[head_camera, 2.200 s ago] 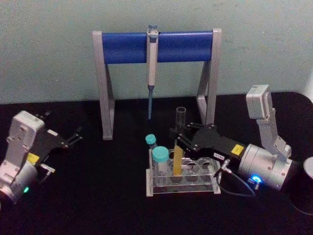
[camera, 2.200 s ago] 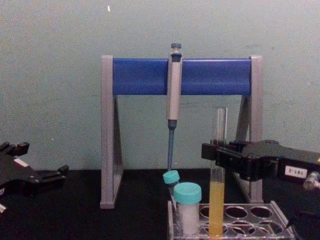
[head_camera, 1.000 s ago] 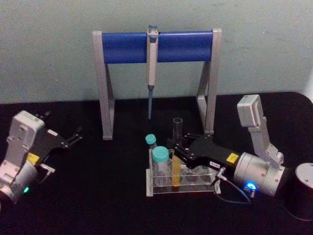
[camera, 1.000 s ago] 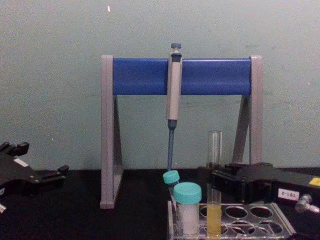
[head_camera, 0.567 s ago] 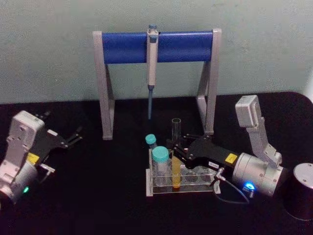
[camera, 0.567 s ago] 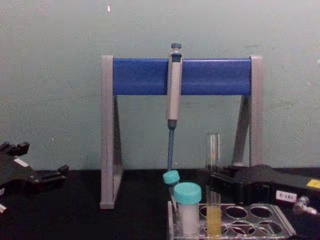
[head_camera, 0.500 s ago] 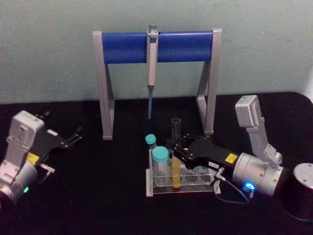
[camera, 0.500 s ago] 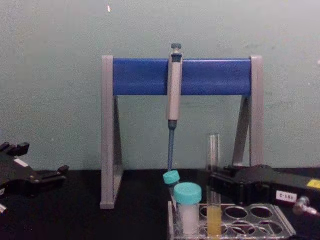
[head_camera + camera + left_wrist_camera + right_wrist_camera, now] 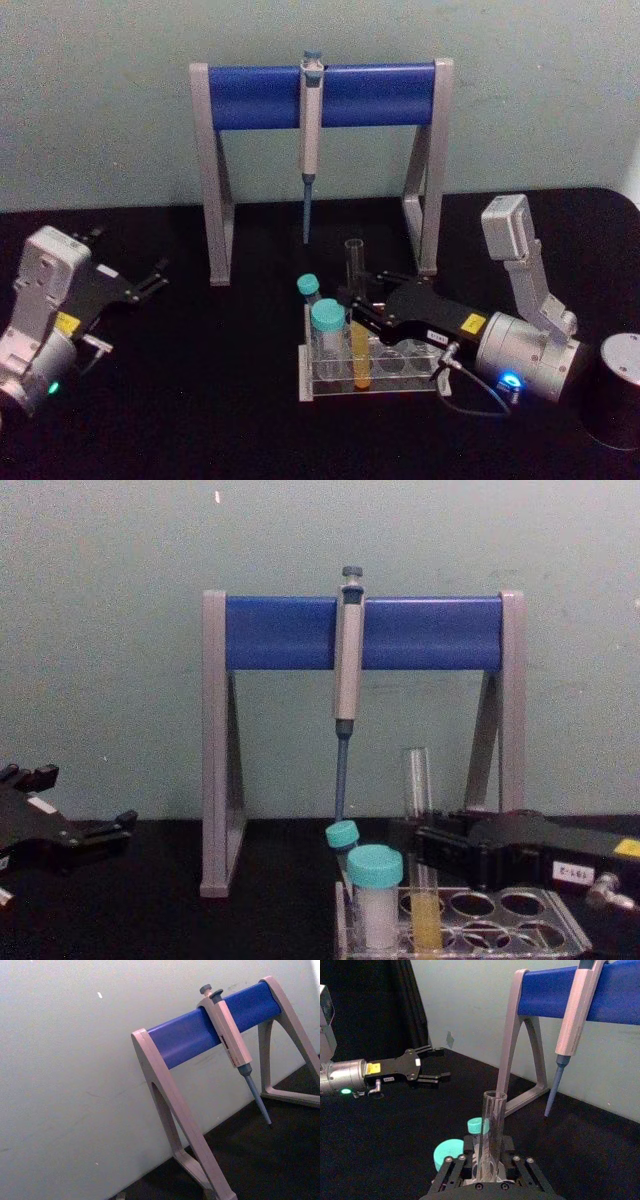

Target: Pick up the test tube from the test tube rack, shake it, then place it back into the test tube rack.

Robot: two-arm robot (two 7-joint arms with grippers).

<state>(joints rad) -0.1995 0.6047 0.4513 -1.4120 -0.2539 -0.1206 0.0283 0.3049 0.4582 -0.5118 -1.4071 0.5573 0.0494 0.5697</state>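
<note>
Rack: the test tube rack sits near the worktop's front edge.
Tube: the test tube stands up straight in it.
Right gripper: opening around the tube's middle.
Left gripper: open, far off by the left edge.

The right gripper reached in low from the right, its jaws opening. The left gripper rested far left, jaws apart.

The test tube, clear glass with yellow-orange liquid low down, stands nearly upright in a front hole of the clear test tube rack.
</note>
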